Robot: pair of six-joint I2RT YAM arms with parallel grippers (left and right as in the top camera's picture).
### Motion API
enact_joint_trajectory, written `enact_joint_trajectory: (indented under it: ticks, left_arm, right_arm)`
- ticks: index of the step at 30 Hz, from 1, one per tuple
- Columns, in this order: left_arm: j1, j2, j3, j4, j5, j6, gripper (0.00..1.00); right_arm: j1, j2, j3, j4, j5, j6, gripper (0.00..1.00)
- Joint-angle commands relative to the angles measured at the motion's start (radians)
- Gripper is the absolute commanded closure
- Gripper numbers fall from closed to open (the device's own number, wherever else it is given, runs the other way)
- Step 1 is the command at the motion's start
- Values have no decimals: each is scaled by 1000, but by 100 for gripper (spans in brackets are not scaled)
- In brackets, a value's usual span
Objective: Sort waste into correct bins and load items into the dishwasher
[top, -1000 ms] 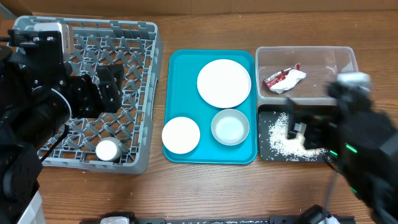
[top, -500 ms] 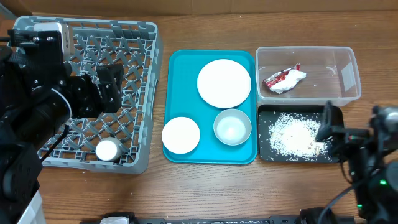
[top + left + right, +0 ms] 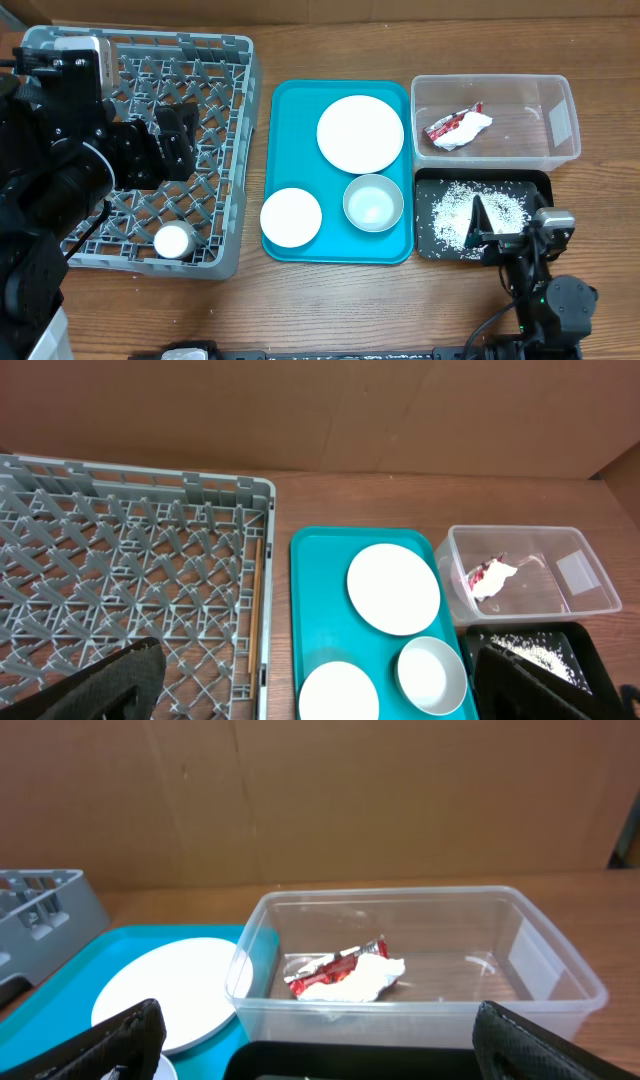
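White cup (image 3: 175, 241) in overhead only

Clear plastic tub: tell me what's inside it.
A crumpled red-and-white snack wrapper with white tissue lies in the clear tub. Anything beneath the wrapper is hidden.

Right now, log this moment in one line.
crumpled red-and-white wrapper in clear plastic tub | white rice in black tray | white cup in grey rack

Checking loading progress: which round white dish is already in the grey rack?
The small white cup, inside the rack along its lower edge in the overhead view. The plate, small white dish and small white bowl sit on the teal tray.
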Motion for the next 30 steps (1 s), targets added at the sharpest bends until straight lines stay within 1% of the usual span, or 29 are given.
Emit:
enact_joint_trajectory:
  ticks: [1, 7, 9, 30]
  left_arm:
    - [-3, 3, 2, 1, -6, 12, 0]
    - [-3, 3, 2, 1, -6, 12, 0]
    - [-3, 3, 2, 1, -6, 12, 0]
    - [-3, 3, 2, 1, -6, 12, 0]
  right_arm:
    - [-6, -60, -79, 58, -11, -3, 0]
    - [-6, -149, -248, 222, -10, -4, 0]
    - [-6, -149, -246, 188, -8, -4, 0]
    - [-6, -149, -246, 185, -7, -4, 0]
